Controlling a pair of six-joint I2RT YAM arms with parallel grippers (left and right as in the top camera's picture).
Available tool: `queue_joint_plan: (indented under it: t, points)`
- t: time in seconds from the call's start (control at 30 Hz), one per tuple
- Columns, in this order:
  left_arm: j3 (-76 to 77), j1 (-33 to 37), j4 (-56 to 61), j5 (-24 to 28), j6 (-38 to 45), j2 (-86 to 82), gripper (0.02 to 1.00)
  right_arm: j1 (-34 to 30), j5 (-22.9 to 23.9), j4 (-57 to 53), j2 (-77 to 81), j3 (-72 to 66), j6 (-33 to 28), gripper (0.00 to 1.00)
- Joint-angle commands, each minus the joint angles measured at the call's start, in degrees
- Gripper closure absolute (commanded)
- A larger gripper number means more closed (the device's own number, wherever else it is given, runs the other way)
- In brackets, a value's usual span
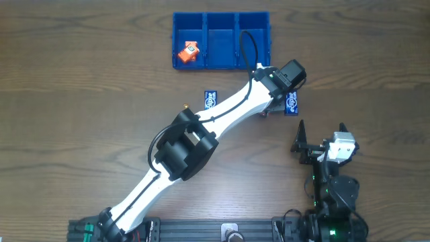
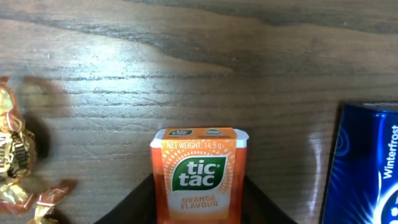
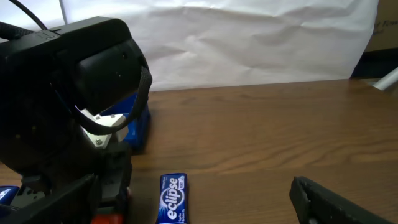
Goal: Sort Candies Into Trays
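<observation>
An orange candy box (image 2: pixel 199 177) stands between the two fingers of my left gripper (image 2: pixel 199 190), which is shut on it just above the wooden table. The left arm reaches across to the right of the middle, with the left gripper (image 1: pixel 269 109) below the blue three-compartment tray (image 1: pixel 222 67). Another orange candy box (image 1: pixel 189 52) lies in the tray's left compartment. A blue gum packet (image 2: pixel 365 165) lies beside the held box, and a gold-wrapped candy (image 2: pixel 15 163) lies on the other side. My right gripper (image 1: pixel 321 138) is open over bare table to the right.
A second blue packet (image 1: pixel 211 100) lies below the tray's middle. A small gold candy (image 1: pixel 184 106) sits left of it. The blue packet (image 1: pixel 291 103) (image 3: pixel 173 198) lies between the two grippers. The tray's middle and right compartments hold nothing.
</observation>
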Motion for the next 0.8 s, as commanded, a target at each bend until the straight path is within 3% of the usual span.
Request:
queue_joint_plan:
  t: [0.03,0.17,0.3,0.37,0.47,0.6,0.8]
  points:
    - [0.37,0.35,0.04,-0.52,-0.20,2.19,0.711,-0.35,-0.15,-0.26,-0.42,-0.09,-0.68,0.003]
    - [1.62,0.35,0.02,-3.32,0.50,-0.87,0.715,-0.35,-0.13,-0.28,-0.42,-0.09,-0.68,0.001]
    - [1.62,3.50,0.07,-13.00,7.15,-13.64,0.709,-0.35,-0.15,-0.26,-0.42,-0.09,-0.68,0.001]
    - [1.75,7.72,0.09,-15.02,12.22,-19.41,0.706,-0.35,-0.13,-0.28,-0.42,-0.09,-0.68,0.001]
    - [1.77,15.67,0.09,-14.12,18.49,-23.26,0.711,-0.35,-0.15,-0.28,-0.42,-0.09,-0.68,0.003]
    - [1.64,24.15,0.02,-7.48,22.14,-21.38,0.711,-0.35,-0.15,-0.28,-0.42,-0.09,-0.68,0.001]
    - [1.64,28.87,1.20,-1.90,26.21,-13.81,0.706,-0.35,-0.13,-0.28,-0.42,-0.09,-0.68,0.003]
